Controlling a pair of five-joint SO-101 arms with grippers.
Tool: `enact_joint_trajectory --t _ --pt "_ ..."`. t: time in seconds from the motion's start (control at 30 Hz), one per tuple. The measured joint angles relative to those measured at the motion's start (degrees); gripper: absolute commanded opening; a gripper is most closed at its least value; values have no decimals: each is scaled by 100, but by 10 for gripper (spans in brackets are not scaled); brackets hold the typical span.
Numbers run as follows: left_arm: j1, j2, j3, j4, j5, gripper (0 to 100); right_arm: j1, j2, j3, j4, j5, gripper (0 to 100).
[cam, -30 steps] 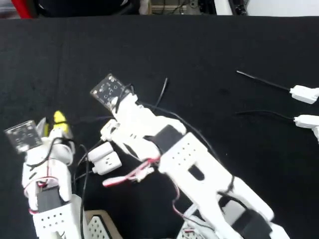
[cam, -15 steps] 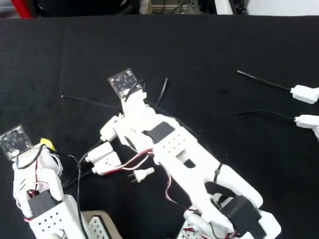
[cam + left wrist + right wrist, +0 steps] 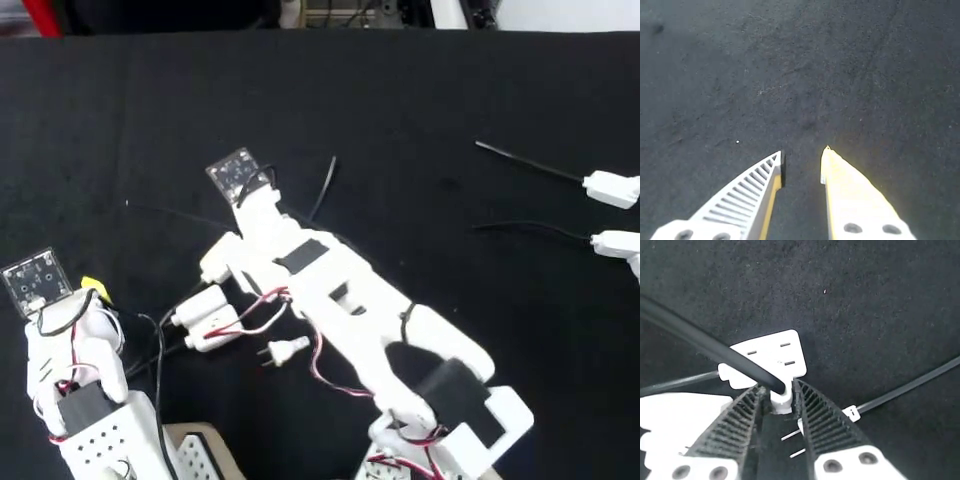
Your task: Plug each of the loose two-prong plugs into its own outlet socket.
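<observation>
White moulded plug body (image 3: 781,402), with a thick black cord (image 3: 700,335) leaving its back. My right claw (image 3: 778,386) is clamped on it, ribbed black fingers (image 3: 735,425) tight on either side. The plug sits at the edge of the white rectangular outlet socket block (image 3: 771,359), touching it or all but. Open slots show on the block's face. I cannot tell whether this plug's prongs are seated in any of them.

My read is that the insertion of this plug is in hand and not confirmed done. The next move calls for squaring the prongs to one slot pair and pushing straight along their axis. The block looks light and unanchored, so I expect it to slide unless it is braced. The stiff cord may also twist the plug off line.

A small white two-prong plug (image 3: 290,350) lies free just beside the block, prongs bare and not yet dealt with. A pair of white plug ends on thin black leads (image 3: 610,188) lies well apart, at the counter's right edge.

My left claw (image 3: 803,157) has its white and yellow fingers apart with nothing between them. It hangs over bare cloth near the front left.

The counter is covered in matte black cloth (image 3: 420,110). Beyond its far edge are a red object (image 3: 40,15) and dark equipment I cannot identify.
</observation>
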Motion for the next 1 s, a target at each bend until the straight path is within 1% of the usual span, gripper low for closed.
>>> enact_joint_trajectory --t 0.17,0.37,0.63,1.0 --pt "0 0 0 0 0 137 0 -211 0 0 334 11" --pt "0 0 0 0 0 137 0 -264 0 0 949 11" --pt "0 0 0 0 0 137 0 -97 0 -492 1442 11" --pt "0 0 0 0 0 137 -97 712 -677 -510 1565 11"
